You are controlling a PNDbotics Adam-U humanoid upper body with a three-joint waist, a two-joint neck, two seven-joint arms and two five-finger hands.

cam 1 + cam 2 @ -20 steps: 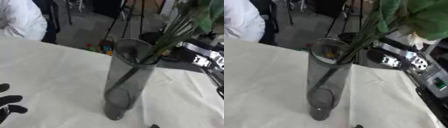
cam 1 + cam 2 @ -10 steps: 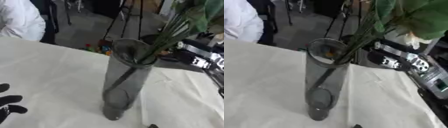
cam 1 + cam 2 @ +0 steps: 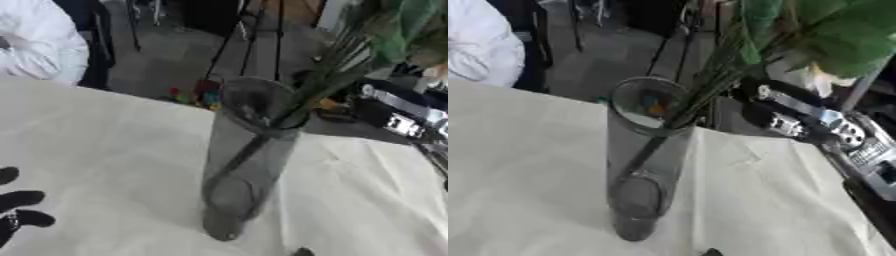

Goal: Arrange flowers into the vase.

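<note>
A white-clothed surface (image 3: 96,150) carries a tall smoky glass vase (image 3: 241,165), upright near its middle. Green flower stems (image 3: 702,95) lean out over the vase's rim toward the far right corner, their leaves (image 3: 842,35) above. The left hand (image 3: 19,210) hovers released at the near left edge, fingers straight.

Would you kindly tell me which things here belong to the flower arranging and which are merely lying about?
Part of the job:
- glass vase
- flower stems leaning in the vase
- green leaves
- right arm

Lying about:
- left hand, idle at lower left
- white tablecloth
- colourful bits on the floor
</note>
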